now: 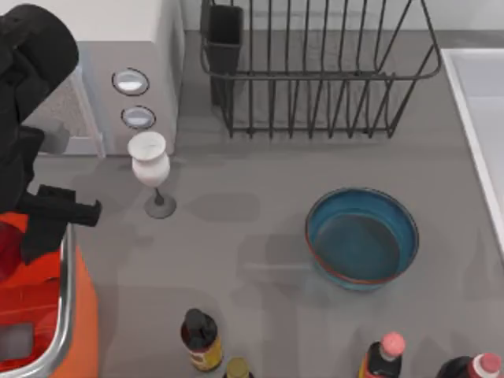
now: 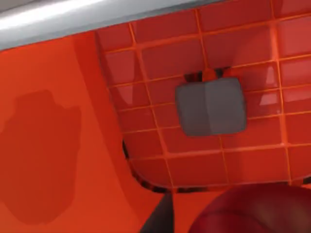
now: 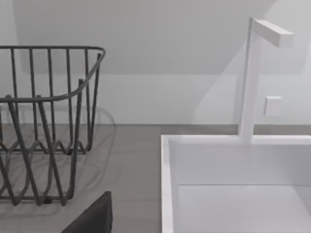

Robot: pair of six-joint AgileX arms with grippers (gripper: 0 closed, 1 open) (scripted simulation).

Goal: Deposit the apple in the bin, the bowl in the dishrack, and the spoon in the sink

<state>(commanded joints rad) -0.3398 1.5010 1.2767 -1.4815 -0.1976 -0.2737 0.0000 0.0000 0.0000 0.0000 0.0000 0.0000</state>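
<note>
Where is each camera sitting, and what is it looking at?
Top view: above the table, looking down on the bowl, dishrack, bin and sink; my left arm's black body shows over the bin.
Left wrist view: on my left arm, looking down into the bin's orange gridded inside; the red apple sits close at its edge beside a dark finger.
Right wrist view: on my right arm, facing the dishrack and sink; a dark finger shows.
Shared: top and right wrist both show dishrack and sink.

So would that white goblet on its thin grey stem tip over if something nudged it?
Probably, yes. The white goblet carries a wide cup on a thin stem over a small round foot, so it looks top-heavy. Once down, its rounded cup would likely roll across the grey table.
</note>
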